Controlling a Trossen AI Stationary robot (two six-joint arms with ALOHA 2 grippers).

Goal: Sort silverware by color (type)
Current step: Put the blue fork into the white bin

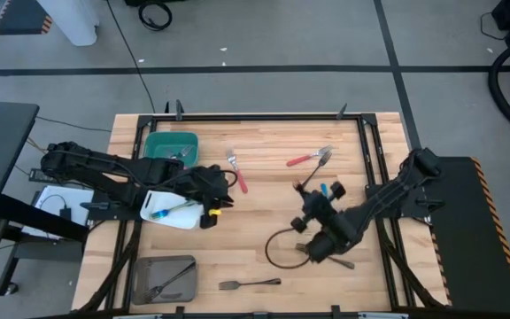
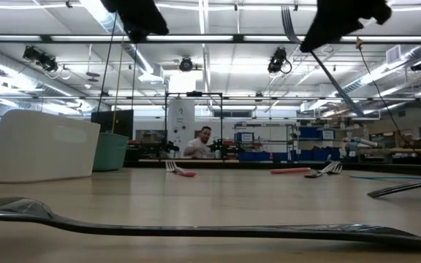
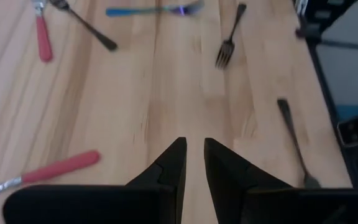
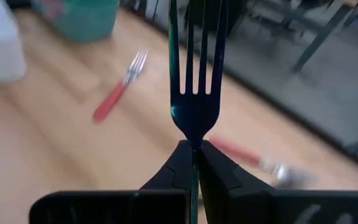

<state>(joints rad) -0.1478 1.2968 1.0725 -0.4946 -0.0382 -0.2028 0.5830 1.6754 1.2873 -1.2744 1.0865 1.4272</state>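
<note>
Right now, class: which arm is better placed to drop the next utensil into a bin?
Right. Its tool already grips a dark fork; the left tool is empty over bare table.

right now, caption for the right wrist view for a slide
Right gripper shut on a dark fork, tines up.

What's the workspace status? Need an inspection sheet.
Surface: wooden table, bare wood between items.
Job's things: red-handled fork and red-handled utensil loose; dark fork near the front edge; blue utensil in the white bin; utensils in the green bin and grey bin.
Clutter: nothing seen.
Grippers: left end effector empty, fingers a narrow gap apart, by the white bin; right end effector shut on a fork, tines up.
Cables: black loop on the right arm.
Surroundings: a person behind the table.
</note>
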